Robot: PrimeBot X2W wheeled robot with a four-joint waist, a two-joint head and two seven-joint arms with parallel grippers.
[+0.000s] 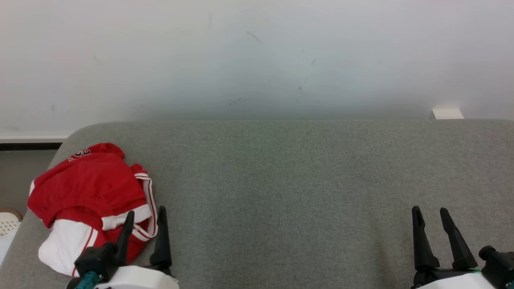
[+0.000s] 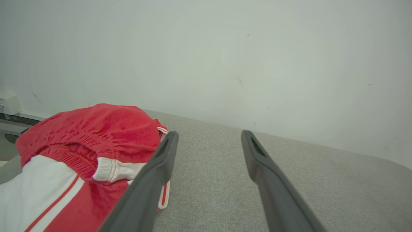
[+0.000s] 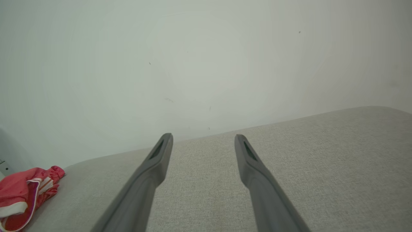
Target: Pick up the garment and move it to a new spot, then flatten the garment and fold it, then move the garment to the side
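Note:
A crumpled red and white garment (image 1: 90,196) lies bunched on the left end of the grey padded surface (image 1: 289,180). My left gripper (image 1: 145,214) stands open at the lower left, its fingers at the garment's right edge, nothing between them. In the left wrist view the garment (image 2: 90,145) lies left of the open gripper (image 2: 209,137). My right gripper (image 1: 431,212) is open at the lower right, far from the cloth. The right wrist view has the garment (image 3: 25,193) at the far left and the open gripper (image 3: 202,138) over bare fabric.
A pale wall (image 1: 257,60) rises right behind the grey surface. A white slotted basket (image 1: 9,222) peeks in at the left edge, below the surface. A small white block (image 1: 447,113) sits at the back right by the wall.

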